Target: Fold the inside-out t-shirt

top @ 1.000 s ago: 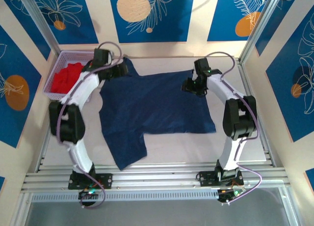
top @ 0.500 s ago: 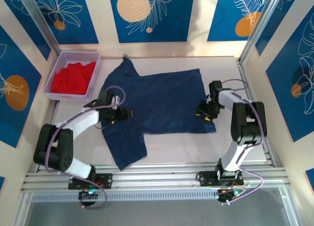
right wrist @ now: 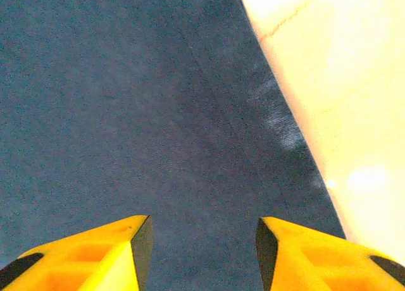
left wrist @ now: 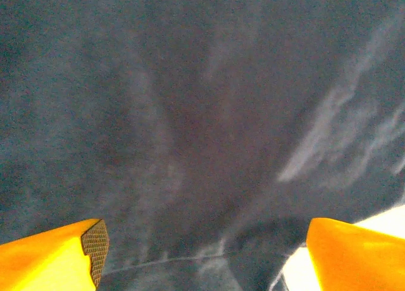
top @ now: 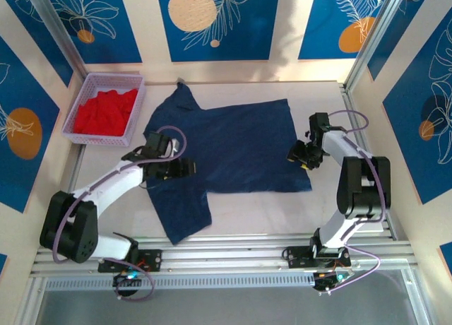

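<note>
Lying flat, navy inside-out t-shirt

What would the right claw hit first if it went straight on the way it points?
Probably the navy t-shirt: the right gripper, jaws apart, points down at the cloth close to its edge, with the table beside it. How near it hangs is unclear.

no readable text or numbers, none legible on the inside-out t-shirt or wall panels
</note>
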`<move>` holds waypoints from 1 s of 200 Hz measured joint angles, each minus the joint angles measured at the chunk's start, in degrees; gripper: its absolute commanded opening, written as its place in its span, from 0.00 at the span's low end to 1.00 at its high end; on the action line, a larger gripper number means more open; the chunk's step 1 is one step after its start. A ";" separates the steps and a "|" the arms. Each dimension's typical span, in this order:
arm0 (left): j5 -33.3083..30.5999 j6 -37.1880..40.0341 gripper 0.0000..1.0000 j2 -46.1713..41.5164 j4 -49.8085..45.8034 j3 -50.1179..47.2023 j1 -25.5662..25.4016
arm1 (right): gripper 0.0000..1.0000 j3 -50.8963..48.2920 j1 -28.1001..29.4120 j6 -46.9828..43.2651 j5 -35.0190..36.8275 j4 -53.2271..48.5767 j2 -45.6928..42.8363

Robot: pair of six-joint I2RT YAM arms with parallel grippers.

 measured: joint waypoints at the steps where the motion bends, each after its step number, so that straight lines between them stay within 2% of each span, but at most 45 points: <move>1: 0.00 0.04 0.82 0.00 -0.07 0.00 -0.09 | 0.49 0.00 0.00 0.00 0.00 0.00 -0.11; 64: 1.27 0.22 0.83 0.76 -2.97 -0.02 -1.29 | 0.51 -6.80 0.44 2.75 -1.11 -2.32 -9.38; 92: 1.27 0.28 0.83 -0.68 -3.72 -0.02 -1.29 | 0.52 -8.02 -0.70 3.02 0.48 -4.90 -12.17; 111: 2.51 0.28 0.83 0.11 -3.52 0.59 -1.92 | 0.51 -10.99 -3.72 3.21 2.32 -4.90 -13.35; 137: 3.80 0.31 0.83 1.51 -3.15 1.55 -2.58 | 0.50 -14.25 -6.95 3.91 5.01 -7.13 -13.31; 200: 4.52 0.98 0.83 1.64 -2.73 2.38 -2.67 | 0.43 -14.58 -7.72 4.72 5.42 -6.73 -8.92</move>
